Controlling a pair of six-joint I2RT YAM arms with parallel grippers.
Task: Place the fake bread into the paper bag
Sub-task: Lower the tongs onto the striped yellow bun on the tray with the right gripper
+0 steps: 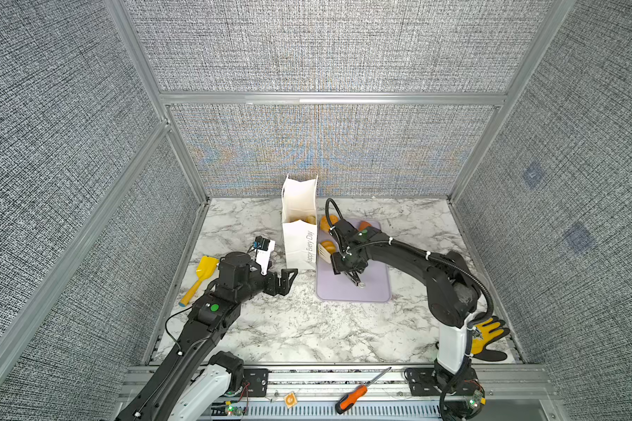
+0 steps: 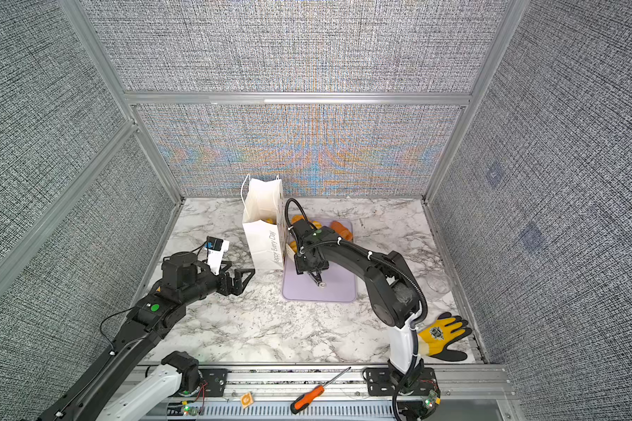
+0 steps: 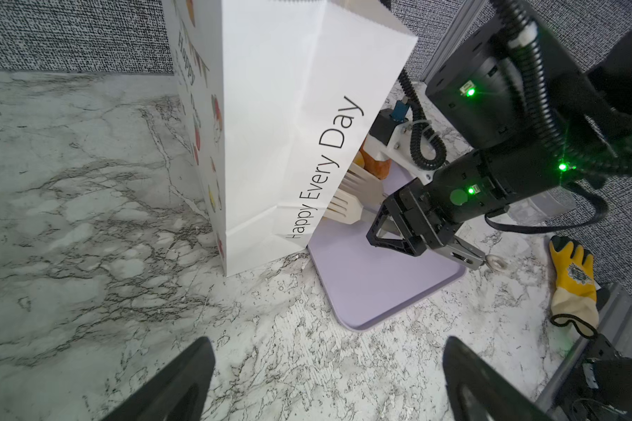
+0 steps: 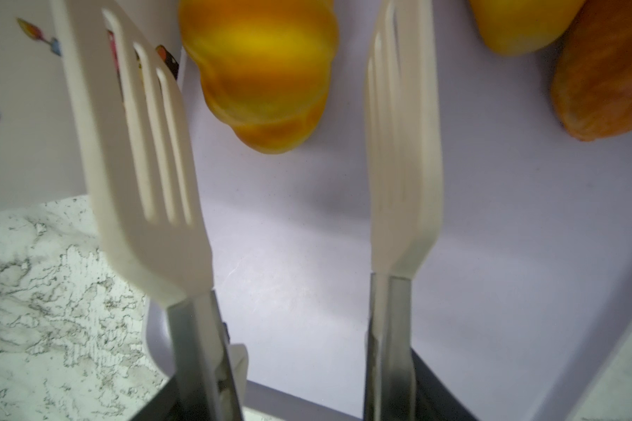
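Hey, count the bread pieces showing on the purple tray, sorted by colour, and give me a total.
Golden bread: 3, counting the third piece
Orange-brown bread: 1
Total: 4 showing on the tray; others may be hidden.

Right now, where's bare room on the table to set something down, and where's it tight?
Biggest bare patch: marble table between lilac tray and front rail. Smaller one: left of the paper bag, behind the open left claw. Crowded: tray's far end beside the bag, where fake bread, tongs and right claw bunch up.
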